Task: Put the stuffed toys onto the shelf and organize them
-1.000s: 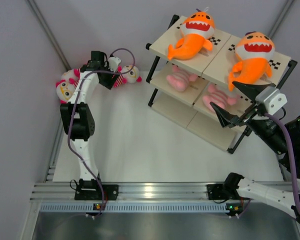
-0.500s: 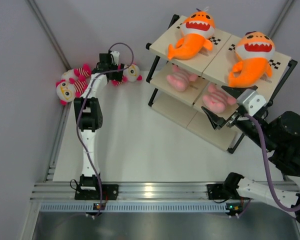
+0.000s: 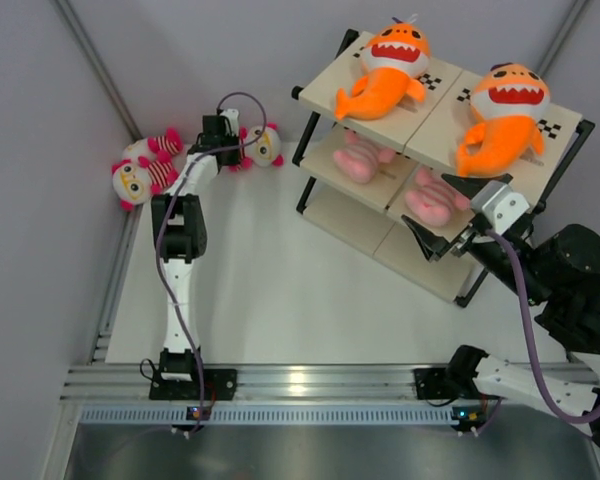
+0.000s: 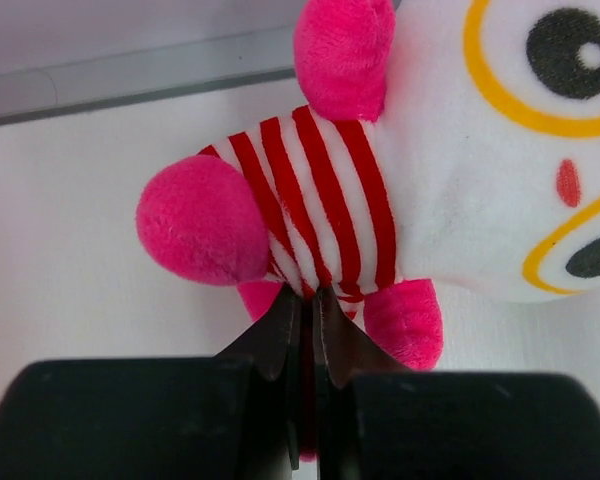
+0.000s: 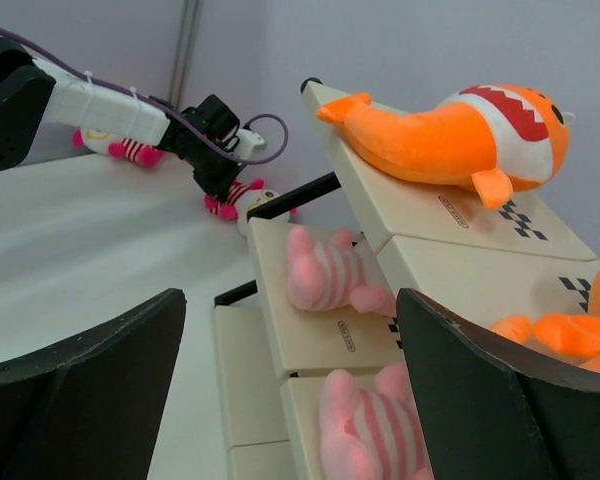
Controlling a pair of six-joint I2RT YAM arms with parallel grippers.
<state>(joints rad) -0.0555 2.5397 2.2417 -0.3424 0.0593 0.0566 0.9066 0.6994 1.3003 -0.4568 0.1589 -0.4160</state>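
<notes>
My left gripper (image 3: 232, 150) is shut on the striped body of a white-faced stuffed toy (image 3: 260, 147) lying at the back of the table. In the left wrist view the jaws (image 4: 310, 297) pinch the red-and-white fabric of that toy (image 4: 325, 195) between its pink limbs. Two more striped toys lie at the far left. On the shelf (image 3: 420, 262), two orange sharks (image 3: 385, 70) (image 3: 505, 115) lie on the top boards and two pink dolls (image 3: 358, 158) (image 3: 430, 197) on the middle tier. My right gripper (image 3: 442, 212) hangs open in front of the shelf (image 5: 450, 215), holding nothing.
Grey walls with metal posts close in the table at the back and sides. An aluminium rail (image 3: 310, 385) runs along the near edge by the arm bases. The shelf's lowest boards (image 5: 242, 370) carry no toys.
My left arm reached further back to the striped toy and its jaws closed on the toy's body. My right gripper shifted left along the shelf front, still open.
</notes>
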